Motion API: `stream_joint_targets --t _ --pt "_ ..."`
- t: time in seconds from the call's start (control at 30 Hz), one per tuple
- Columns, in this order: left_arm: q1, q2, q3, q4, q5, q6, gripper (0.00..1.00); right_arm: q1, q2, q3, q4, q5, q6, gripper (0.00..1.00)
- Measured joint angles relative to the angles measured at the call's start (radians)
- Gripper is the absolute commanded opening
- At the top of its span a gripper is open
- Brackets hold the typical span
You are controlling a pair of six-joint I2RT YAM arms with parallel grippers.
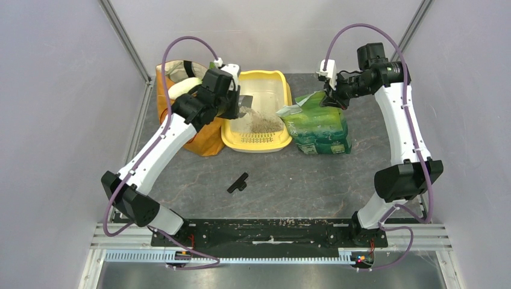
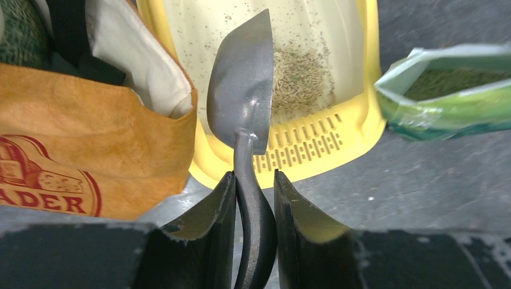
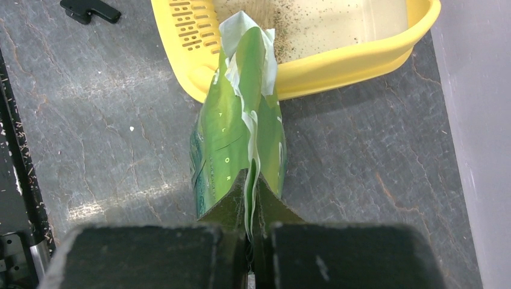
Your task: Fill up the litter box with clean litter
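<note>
From the overhead view I see the yellow rectangular plastic litter box (image 1: 256, 140) in the upper middle of the frame, on the dark stone-patterned table (image 1: 301, 180), between the orange paper grocery bag (image 1: 205, 138) on its left and the green foil bag (image 1: 319, 129) on its right. The left gripper (image 2: 254, 180) is partly closed, and its two fingers clamp the curved handle of a grey glossy scoop (image 2: 241, 90). The bowl of the scoop hangs over the near left part of the box, turned on its side, and I cannot see if anything is inside it. The right gripper (image 3: 252, 180) is fully closed and pinches the folded top edge of the green bag, holding the mouth up just beside the right rim of the box. The clean litter (image 1: 262, 122), fine grey-brown grains, makes one small heap in the lower part of the basin, next to the slotted strip. The upper part of the pale basin shows only scattered grains. I judge the task as begun but far from finished: some litter is in, most of the floor is bare, and the heap is not spread. More scoops from the bag seem needed. A small black object (image 1: 238, 182) lies on the table below the box, apart from everything.
</note>
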Motion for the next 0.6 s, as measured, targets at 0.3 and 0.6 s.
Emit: stream_joint_targets --t 0.3,0.6 --pt "-0.105 0.034 0.000 0.018 -0.175 0.187 0.02 -0.017 -0.068 -0.071 -0.025 0.000 -0.059 0.00" --pt "-0.109 0.037 0.001 0.023 -0.092 0.231 0.02 -0.025 -0.232 -0.292 -0.047 0.007 -0.135 0.00"
